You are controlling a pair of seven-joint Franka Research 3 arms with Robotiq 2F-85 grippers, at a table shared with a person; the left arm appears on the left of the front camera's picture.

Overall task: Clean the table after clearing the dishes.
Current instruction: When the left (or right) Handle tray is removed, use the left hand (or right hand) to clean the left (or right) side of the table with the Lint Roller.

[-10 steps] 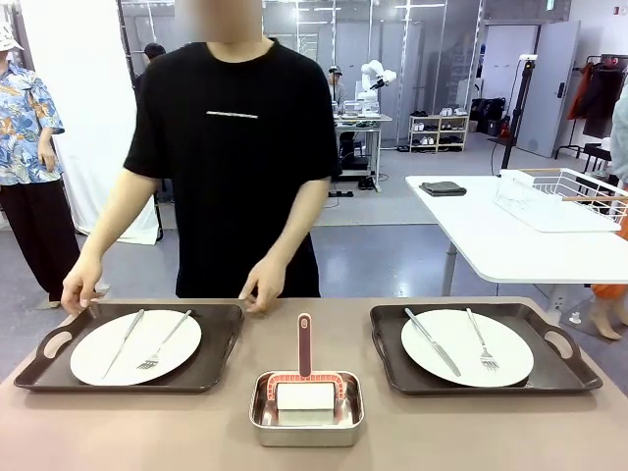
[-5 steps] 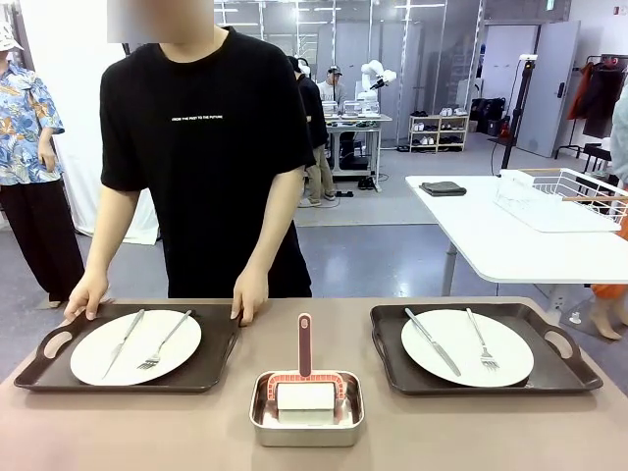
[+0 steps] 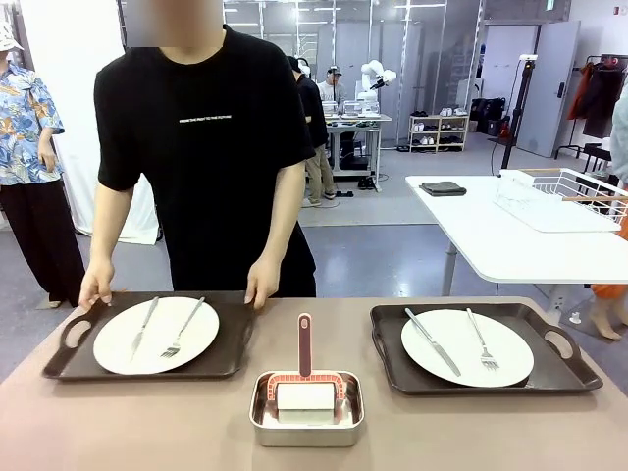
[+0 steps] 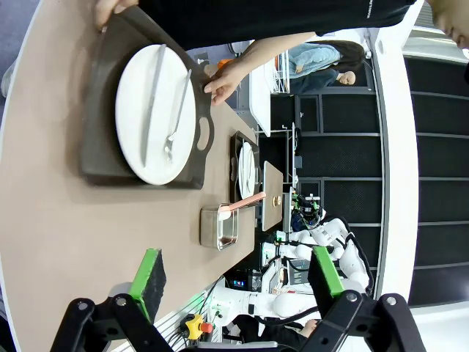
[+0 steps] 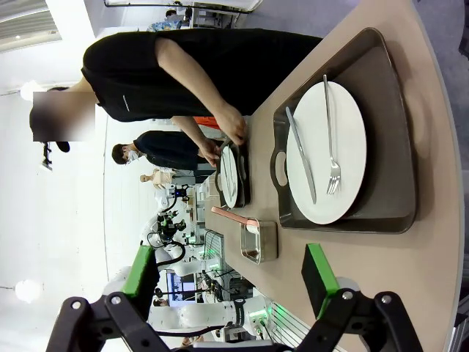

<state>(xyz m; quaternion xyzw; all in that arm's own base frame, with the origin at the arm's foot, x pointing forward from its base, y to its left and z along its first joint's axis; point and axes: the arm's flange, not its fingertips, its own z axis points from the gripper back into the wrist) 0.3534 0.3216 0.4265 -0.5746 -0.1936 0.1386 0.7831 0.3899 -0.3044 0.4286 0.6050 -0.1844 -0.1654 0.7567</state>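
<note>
A person in a black T-shirt stands at the far side of the large beige-brown table (image 3: 442, 432), with 1 hand (image 3: 95, 287) and the other hand (image 3: 263, 287) gripping the far corners of the dark brown handled tray on the robot's left (image 3: 234, 339). I cannot tell whether that tray rests on the table top or is raised a little off it. On it sits a round white plate (image 3: 118, 343) with a silver knife (image 3: 144, 324) and a silver fork (image 3: 183, 329) lying side by side.

The second dark brown tray (image 3: 388, 348) lies flat on the robot's right, nobody touching it, with its own white plate (image 3: 510, 353), knife (image 3: 432, 341) and fork (image 3: 481, 343).

Between the 2 trays, nearer the robot's edge, is a small rectangular steel pan (image 3: 306, 424) holding a tool with a white block head (image 3: 304, 395) and a salmon-red handle (image 3: 304, 343) that points toward the person.

The left gripper (image 4: 238, 271) hangs above the table's near edge with its green pads spread wide and nothing between them. The right gripper (image 5: 229, 271) is likewise spread wide and empty, well apart from the dishes.
</note>
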